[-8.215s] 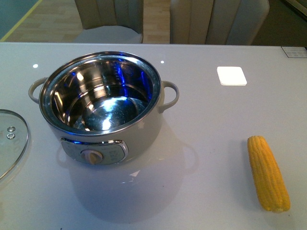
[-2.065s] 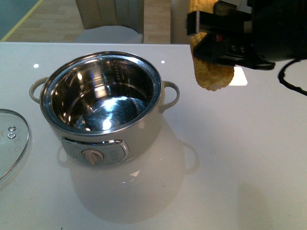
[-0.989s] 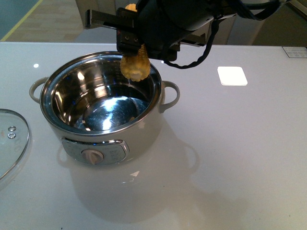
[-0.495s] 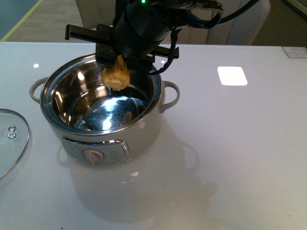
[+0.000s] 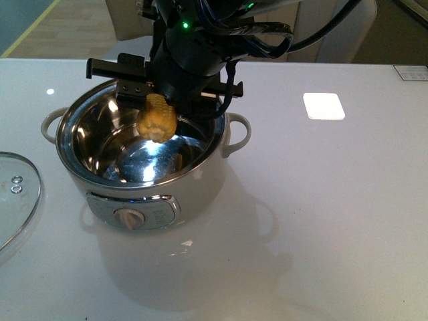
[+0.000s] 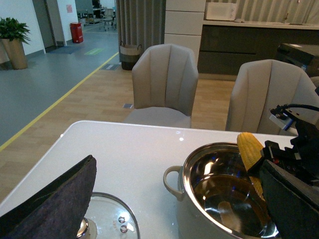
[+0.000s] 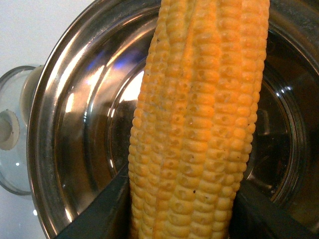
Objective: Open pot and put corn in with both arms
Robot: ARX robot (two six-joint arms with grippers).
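The cream-white pot (image 5: 204, 180) stands open on the white table, its steel bowl empty. My right gripper (image 5: 167, 92) holds the yellow corn (image 5: 156, 120) upright over the bowl, its lower end below the rim. In the right wrist view the corn (image 7: 199, 124) fills the middle between my black fingers (image 7: 104, 214), with the pot's bowl (image 7: 75, 124) below. My left gripper (image 6: 177, 164) is open and empty, and does not show in the front view. Its wrist view shows the pot (image 6: 187, 219) and the corn (image 6: 249, 149).
The glass lid (image 5: 13, 200) lies flat on the table left of the pot; it also shows in the left wrist view (image 6: 109, 224). A white square pad (image 5: 323, 105) lies at the back right. Chairs (image 5: 154, 27) stand behind the table.
My right gripper has carried the corn left from beside the pot to over it and lowered it; the corn's lower end has dropped into the bowl's mouth. The pot and lid have not moved.
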